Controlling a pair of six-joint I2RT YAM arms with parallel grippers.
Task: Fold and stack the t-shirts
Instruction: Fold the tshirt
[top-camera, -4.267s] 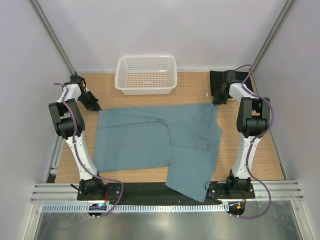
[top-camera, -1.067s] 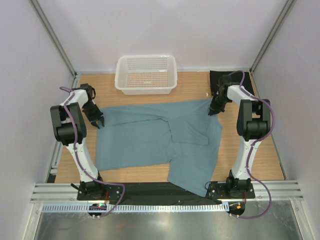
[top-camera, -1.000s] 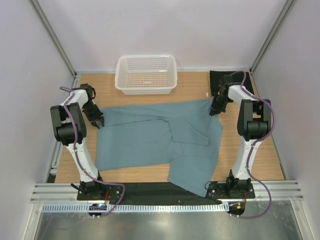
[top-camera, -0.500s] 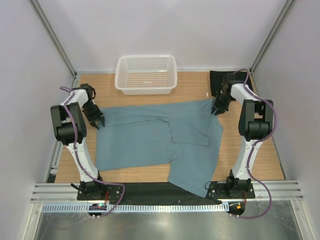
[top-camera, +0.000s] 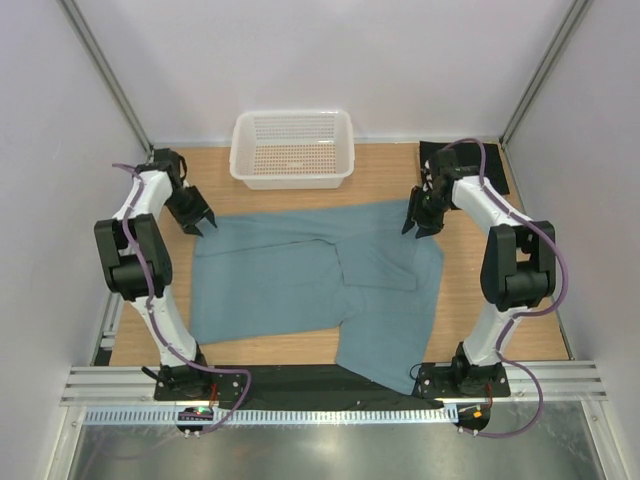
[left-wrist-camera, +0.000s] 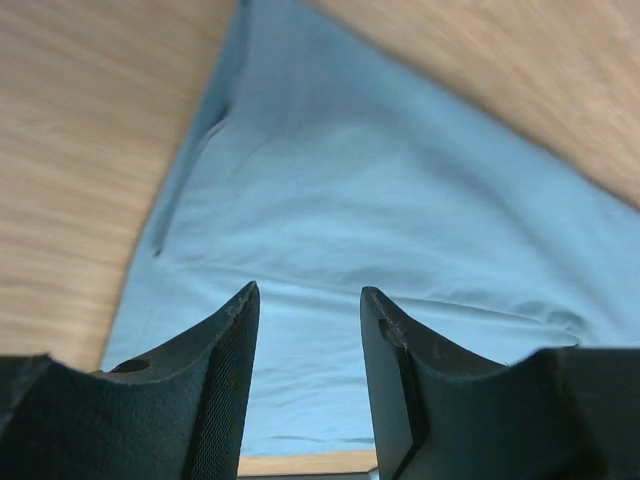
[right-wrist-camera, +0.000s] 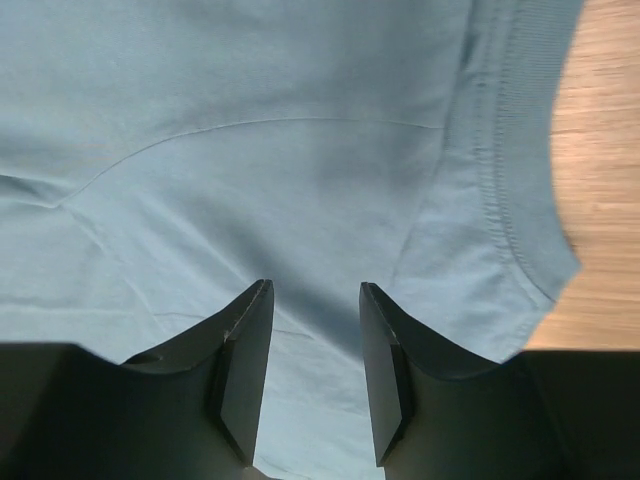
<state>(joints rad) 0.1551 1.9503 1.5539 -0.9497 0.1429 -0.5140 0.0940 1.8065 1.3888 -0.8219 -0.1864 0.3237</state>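
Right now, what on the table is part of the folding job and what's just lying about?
Job: teal shirt, spread mid-table; black cloth at the far right corner, probably another shirt.
Lying about: white basket at the far edge.

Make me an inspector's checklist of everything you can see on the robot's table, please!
Surface: wooden table, no spills seen.
Job's things: teal-blue t-shirt lies spread out, with one flap folded over it and one part reaching the near edge. The black t-shirt lies in the far right corner. Cream t-shirt: nothing seen.
Clutter: white mesh basket at the far edge, nothing seen in it.
Grippers: left gripper is open over the teal-blue t-shirt's far left corner. The right gripper is open over its far right corner. Neither holds anything.
Cables: purple cables run along both arms, clear of the t-shirts.
Surroundings: plain walls on three sides.
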